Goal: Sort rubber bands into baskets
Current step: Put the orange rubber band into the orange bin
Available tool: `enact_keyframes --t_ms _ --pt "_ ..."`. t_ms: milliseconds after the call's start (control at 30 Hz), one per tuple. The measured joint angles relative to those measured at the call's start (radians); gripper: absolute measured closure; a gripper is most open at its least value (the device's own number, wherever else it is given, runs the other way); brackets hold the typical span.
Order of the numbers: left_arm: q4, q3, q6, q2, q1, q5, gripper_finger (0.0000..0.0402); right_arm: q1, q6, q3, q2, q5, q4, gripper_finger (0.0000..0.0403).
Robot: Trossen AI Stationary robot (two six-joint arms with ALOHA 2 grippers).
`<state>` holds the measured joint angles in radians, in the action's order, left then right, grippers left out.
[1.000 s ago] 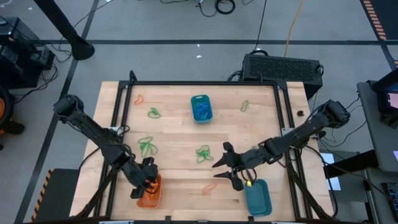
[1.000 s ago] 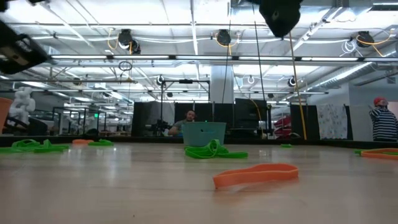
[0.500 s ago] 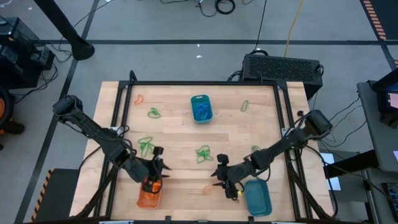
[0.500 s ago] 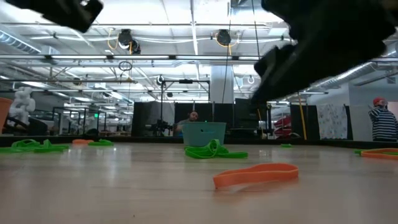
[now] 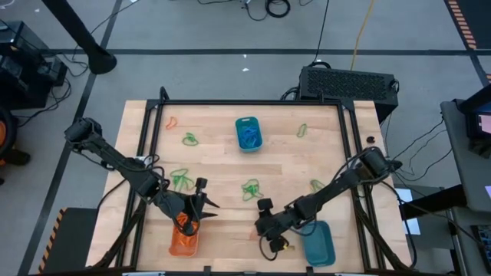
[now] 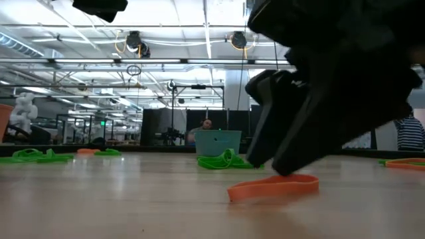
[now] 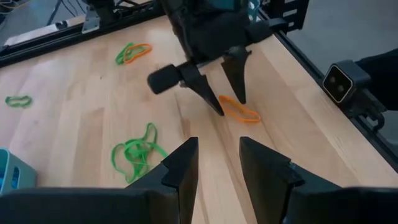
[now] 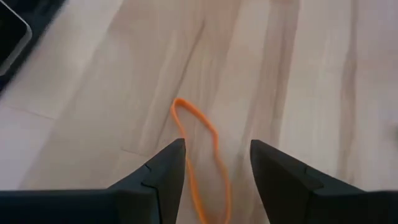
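The right claw is low over the counter, its fingers apart and empty. An orange rubber band lies flat between and just ahead of its fingertips. The teal basket is beside it. Farther off, the left claw hangs above the orange basket, half open, holding nothing. Green rubber bands lie beyond.

1. We see a wooden table with a black frame along its edges.
2. Behind it sits a black box on the grey floor, with black cables farther off.
3. Across the room, we spot a person standing by a wall.
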<state>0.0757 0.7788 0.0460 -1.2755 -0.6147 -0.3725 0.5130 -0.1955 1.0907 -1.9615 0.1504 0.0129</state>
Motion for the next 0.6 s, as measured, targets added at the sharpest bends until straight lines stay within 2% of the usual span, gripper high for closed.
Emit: enact_keyframes --t_ms 367,467,600 --pt "0.001 -0.001 0.0 0.0 0.0 0.001 0.0276 0.0 -0.062 0.031 -0.057 0.001 -0.029 0.0232" --pt "0.002 -0.001 0.0 0.0 0.0 0.001 0.0276 0.0 -0.076 0.031 -0.058 0.0 -0.039 0.0249" --pt "0.008 -0.001 0.001 0.0 -0.002 0.001 0.0276 0.007 -0.089 0.035 -0.058 -0.014 -0.093 0.0298"
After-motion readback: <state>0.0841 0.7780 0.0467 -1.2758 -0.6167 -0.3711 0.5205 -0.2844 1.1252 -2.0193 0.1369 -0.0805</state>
